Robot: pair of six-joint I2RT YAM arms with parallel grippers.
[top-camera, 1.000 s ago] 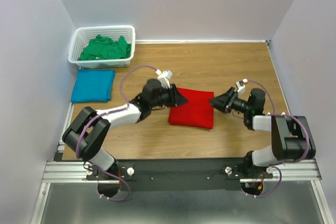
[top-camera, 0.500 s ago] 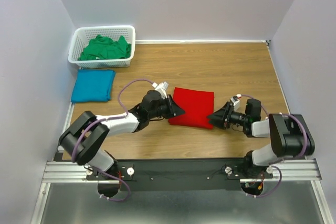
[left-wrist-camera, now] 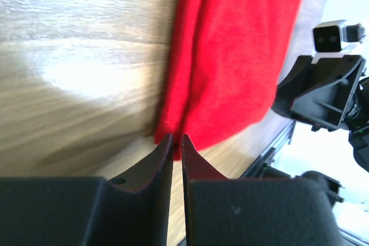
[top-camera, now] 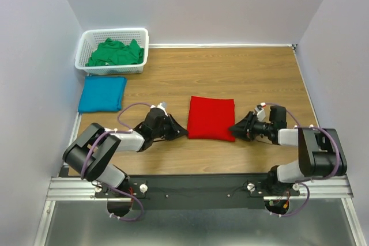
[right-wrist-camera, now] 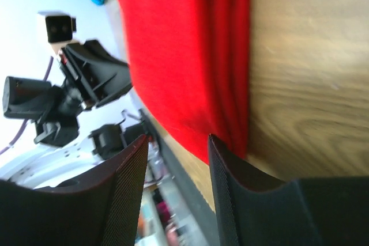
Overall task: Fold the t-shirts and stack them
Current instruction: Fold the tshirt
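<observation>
The red t-shirt (top-camera: 211, 118) lies folded in a rectangle at the table's middle front. My left gripper (top-camera: 181, 132) is low on the table just left of its near left corner, jaws shut with nothing between them; in the left wrist view the tips (left-wrist-camera: 177, 140) meet the corner of the red cloth (left-wrist-camera: 230, 56). My right gripper (top-camera: 235, 129) is open at the shirt's near right corner, with red cloth (right-wrist-camera: 173, 44) ahead of its jaws (right-wrist-camera: 179, 139). The teal t-shirt (top-camera: 102, 94) lies folded at the left. The green t-shirt (top-camera: 115, 53) is crumpled in the basket.
The white lattice basket (top-camera: 85, 43) stands at the back left corner, just behind the teal shirt. Grey walls close in the table on the left, back and right. Bare wood lies behind and right of the red shirt.
My left gripper has drawn back leftward and nearer, off the red shirt's left edge to its near corner. My right gripper dropped to the near right corner and stayed there. The shirt lies squarer.
</observation>
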